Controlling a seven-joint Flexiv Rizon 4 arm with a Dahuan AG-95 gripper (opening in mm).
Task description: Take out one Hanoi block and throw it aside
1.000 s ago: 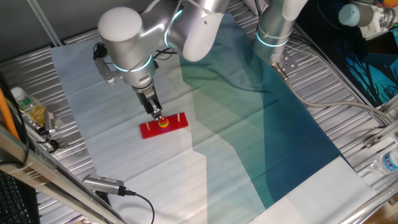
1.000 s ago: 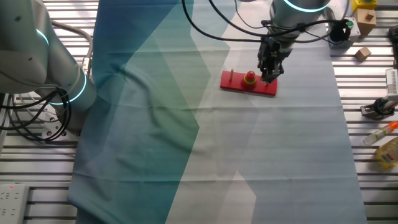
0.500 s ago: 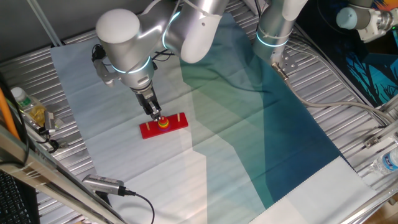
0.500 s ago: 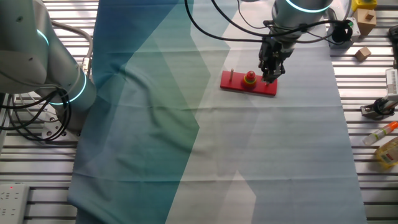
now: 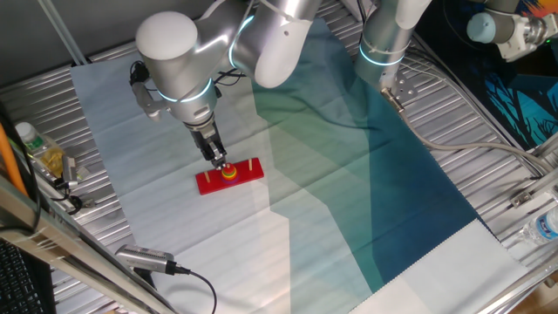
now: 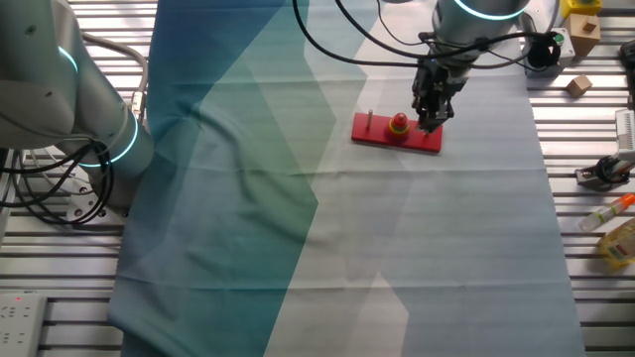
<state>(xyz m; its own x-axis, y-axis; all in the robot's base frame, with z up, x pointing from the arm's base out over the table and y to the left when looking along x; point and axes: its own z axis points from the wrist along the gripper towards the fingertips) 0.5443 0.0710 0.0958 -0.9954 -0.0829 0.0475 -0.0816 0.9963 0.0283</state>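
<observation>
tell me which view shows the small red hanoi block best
The other fixed view: the Hanoi block sits in profile atop the yellow disc, with the hand beside it. In one fixed view the hand partly covers the block.

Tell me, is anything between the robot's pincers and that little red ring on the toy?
Nothing shows between them. In one fixed view the gripper tips sit right at the red ring atop the yellow disc; in the other, just beside it. Contact is unclear.
</observation>
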